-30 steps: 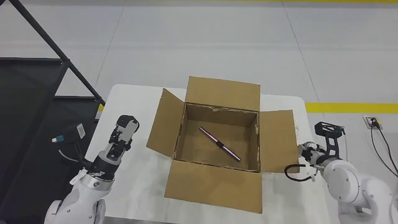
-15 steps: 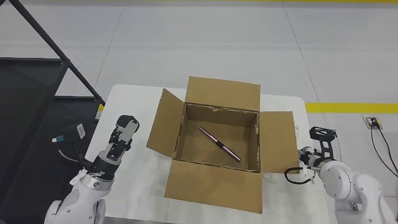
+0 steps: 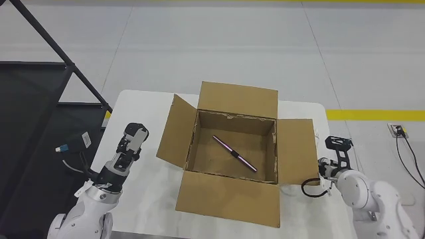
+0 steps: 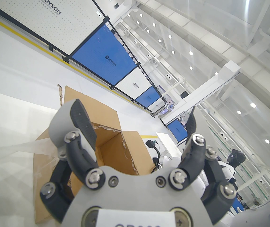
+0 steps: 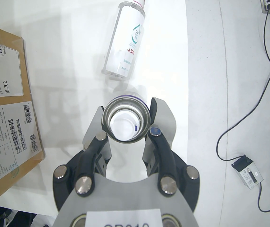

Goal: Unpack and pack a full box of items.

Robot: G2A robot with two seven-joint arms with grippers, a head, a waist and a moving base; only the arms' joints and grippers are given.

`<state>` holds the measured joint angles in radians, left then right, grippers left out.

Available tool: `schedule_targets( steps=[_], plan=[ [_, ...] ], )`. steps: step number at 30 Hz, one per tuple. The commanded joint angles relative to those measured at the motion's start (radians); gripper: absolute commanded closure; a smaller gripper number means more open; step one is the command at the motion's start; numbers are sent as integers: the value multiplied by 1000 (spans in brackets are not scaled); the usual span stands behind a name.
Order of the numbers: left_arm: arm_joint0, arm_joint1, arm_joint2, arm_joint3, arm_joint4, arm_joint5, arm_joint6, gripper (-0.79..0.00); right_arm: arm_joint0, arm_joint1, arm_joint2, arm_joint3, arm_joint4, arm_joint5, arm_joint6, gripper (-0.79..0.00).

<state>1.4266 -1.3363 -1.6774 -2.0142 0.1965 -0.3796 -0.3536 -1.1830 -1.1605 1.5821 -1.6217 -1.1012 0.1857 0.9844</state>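
Right arm has shifted slightly left over the last second and now sits closer to the box's right flap; left arm, box and its contents are unchanged. Right gripper [image 5: 127,109] has its fingers pressed against both sides of an upright metal can [image 5: 126,128], seen end-on, over the table right of the box. Cannot tell whether the can's base touches the surface. A clear spray bottle [image 5: 124,45] lies on its side on the table just beside the can, on its far side, nozzle pointing away. The cardboard box [image 3: 229,202] stands mid-table with all four flaps folded outward; the right flap carries white shipping labels. Inside, one dark slim pen-like rod [image 3: 234,153] lies diagonally on the bottom. Left gripper [image 4: 137,119] is held above the left part of the table, well apart from the box, angled upward, fingers spread, nothing between them. The table [image 3: 143,192] is plain white; a strip of clear tape hangs from the box's left flap. The floor is pale grey with yellow lines, one along the far side, one to the right. Blue and white partition panels stand at the far side, a black frame on the left. A black cable [image 5: 264,128] runs over the floor on the right from a wall socket.
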Motion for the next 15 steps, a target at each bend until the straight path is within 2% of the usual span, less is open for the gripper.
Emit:
schedule_targets(
  steps=[1,5,11,15],
  plan=[
    [0,0,0,0,0,0,0,-785,1,0,-2,3,2,-2,1,-123],
    [0,0,0,0,0,0,0,-785,2,0,-6,5,5,2,4,-348],
    [0,0,0,0,0,0,0,-785,-3,2,-5,-1,7,2,11,-391],
    [0,0,0,0,0,0,0,-785,-13,4,5,-16,9,6,20,-462]
  ],
)
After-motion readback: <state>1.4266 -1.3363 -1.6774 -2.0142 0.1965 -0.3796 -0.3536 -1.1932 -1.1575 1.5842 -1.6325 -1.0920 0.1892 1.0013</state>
